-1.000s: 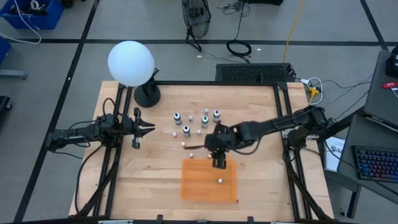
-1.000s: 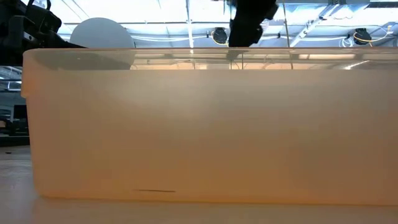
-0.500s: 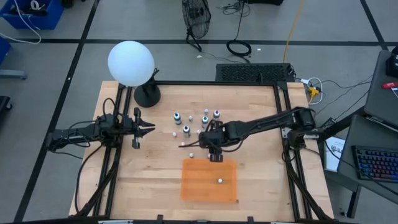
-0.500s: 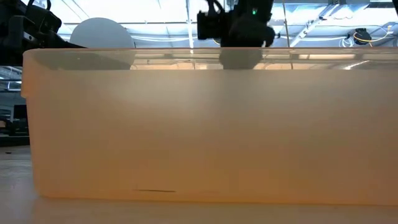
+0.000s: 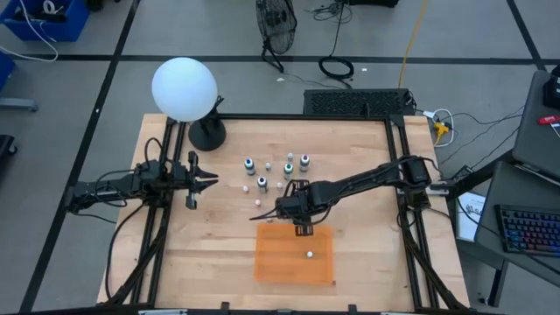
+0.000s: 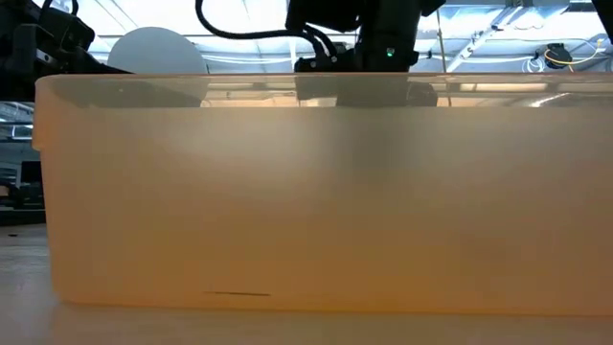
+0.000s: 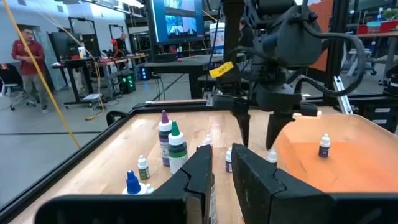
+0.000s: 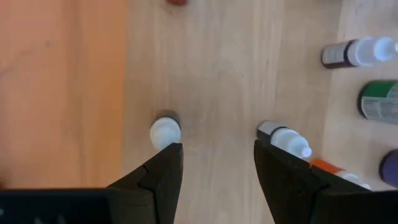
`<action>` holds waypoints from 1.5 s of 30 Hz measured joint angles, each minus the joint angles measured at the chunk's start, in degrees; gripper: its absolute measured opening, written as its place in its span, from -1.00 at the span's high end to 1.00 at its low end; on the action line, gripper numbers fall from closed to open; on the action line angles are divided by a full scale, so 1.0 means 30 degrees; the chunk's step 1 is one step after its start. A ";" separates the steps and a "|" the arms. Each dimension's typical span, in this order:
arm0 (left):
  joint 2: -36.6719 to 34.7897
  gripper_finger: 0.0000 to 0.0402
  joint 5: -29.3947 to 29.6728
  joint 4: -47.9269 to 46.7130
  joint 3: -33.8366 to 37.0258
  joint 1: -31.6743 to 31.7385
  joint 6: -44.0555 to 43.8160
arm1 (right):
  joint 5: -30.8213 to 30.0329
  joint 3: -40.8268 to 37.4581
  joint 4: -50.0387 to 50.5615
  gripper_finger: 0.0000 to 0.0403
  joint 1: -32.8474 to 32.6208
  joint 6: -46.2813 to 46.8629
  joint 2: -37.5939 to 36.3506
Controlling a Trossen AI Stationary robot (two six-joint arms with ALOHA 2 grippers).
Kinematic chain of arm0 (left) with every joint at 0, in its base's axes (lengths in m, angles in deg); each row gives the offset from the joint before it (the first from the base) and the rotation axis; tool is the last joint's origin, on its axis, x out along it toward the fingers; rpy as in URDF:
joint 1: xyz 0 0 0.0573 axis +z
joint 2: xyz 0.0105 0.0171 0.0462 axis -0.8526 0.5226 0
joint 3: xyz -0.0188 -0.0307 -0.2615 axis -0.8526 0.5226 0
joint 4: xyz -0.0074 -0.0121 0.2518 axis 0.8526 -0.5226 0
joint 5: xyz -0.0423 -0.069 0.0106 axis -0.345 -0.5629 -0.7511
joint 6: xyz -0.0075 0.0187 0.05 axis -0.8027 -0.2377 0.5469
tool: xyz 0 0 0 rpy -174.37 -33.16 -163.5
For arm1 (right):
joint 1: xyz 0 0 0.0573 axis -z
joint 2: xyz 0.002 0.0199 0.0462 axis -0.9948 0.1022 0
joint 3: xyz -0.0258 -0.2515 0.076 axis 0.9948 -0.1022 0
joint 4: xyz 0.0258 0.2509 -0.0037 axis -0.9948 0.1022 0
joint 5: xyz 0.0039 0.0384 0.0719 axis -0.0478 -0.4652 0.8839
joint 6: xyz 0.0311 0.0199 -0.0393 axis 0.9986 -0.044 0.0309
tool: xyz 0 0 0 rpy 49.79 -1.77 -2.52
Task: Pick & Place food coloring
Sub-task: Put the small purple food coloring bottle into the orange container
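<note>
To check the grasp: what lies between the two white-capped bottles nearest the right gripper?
Bare wooden table, seen in the right wrist view. The open right gripper has one white-capped bottle by one fingertip, a second white-capped bottle by the other.

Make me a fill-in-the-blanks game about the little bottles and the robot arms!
1. The see-through orange plastic bin holds just ___ small white-capped bottle.
2. The right end effector hangs at the bin's edge with its fingers ___ and nothing between them.
3. The big white ball-shaped lamp stands on the ___ arm's side of the wooden table.

Missing words: one; open; left
</note>
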 joint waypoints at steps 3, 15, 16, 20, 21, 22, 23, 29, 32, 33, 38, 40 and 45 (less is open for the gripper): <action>0.0003 0.67 0.0001 -0.0002 0.0000 0.0006 -0.0006 | 0.0022 -0.0310 -0.0804 0.07 -0.0097 0.0002 -0.0022; 0.0003 0.67 0.0007 -0.0003 0.0000 0.0007 -0.0003 | 0.0036 -0.0347 -0.0732 0.07 -0.0192 0.0143 -0.0018; 0.0003 0.67 0.0007 -0.0003 0.0000 0.0007 0.0000 | 0.0056 -0.0347 -0.0669 0.08 -0.0213 0.0241 -0.0018; 0.0003 0.67 0.0007 -0.0003 0.0000 0.0005 -0.0007 | 0.0545 -0.0347 -0.0626 0.08 -0.0277 0.0609 -0.0018; 0.0003 0.67 0.0006 -0.0003 0.0000 0.0006 -0.0007 | 0.0552 -0.0347 -0.0616 0.07 -0.0306 0.0769 -0.0018; 0.0003 0.67 0.0007 -0.0003 0.0000 0.0001 -0.0006 | 0.0559 -0.0347 -0.0602 0.07 -0.0320 0.0886 -0.0018; 0.0003 0.67 0.0007 -0.0009 0.0000 0.0007 0.0000 | 0.0555 -0.0347 -0.0587 0.07 -0.0331 0.0974 -0.0018; 0.0003 0.67 0.0007 -0.0007 0.0000 0.0006 -0.0007 | 0.0619 -0.0347 -0.0531 0.08 -0.0494 0.1125 -0.0018; 0.0003 0.67 0.0007 -0.0011 0.0000 0.0000 -0.0007 | 0.0848 -0.0355 -0.0516 0.08 -0.0498 0.1322 -0.0018; 0.0003 0.67 0.0007 -0.0011 0.0000 0.0001 -0.0006 | 0.0991 -0.0355 -0.0516 0.08 -0.0498 0.1364 -0.0018; 0.0003 0.67 0.0005 -0.0011 0.0000 0.0002 -0.0007 | 0.1022 -0.0355 -0.0516 0.08 -0.0498 0.1371 -0.0018; 0.0003 0.67 0.0007 -0.0011 0.0000 0.0004 -0.0004 | 0.1024 -0.0358 -0.0516 0.08 -0.0494 0.1371 -0.0018; 0.0003 0.67 0.0007 -0.0011 0.0000 0.0007 0.0000 | 0.1028 -0.0355 -0.0445 0.08 -0.0490 0.1379 -0.0018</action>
